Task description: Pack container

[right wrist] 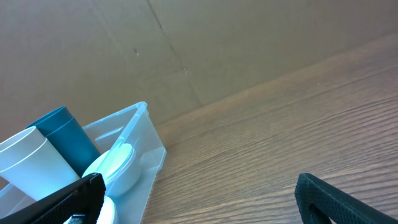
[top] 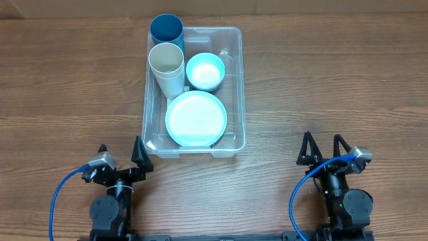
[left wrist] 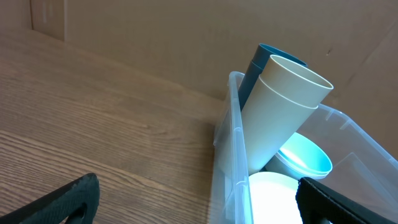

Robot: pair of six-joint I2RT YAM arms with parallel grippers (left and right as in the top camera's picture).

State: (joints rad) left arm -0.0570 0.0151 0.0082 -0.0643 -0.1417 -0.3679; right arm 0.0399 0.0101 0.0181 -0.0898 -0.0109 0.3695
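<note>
Both wide open and empty, left gripper point(top: 121, 147) just beside container point(top: 234, 87), right gripper point(top: 322, 138) well apart

Down in the lower left, the left arm point(top: 110, 207) is all matte black with a bright blue cable point(top: 57, 201) and a silver-grey camera block point(top: 103, 161) beside the left end effector point(top: 120, 148), and lower right, the right arm point(top: 348, 204) and right end effector point(top: 322, 144) match, pointed black fingers point(top: 306, 144) and all.
</note>
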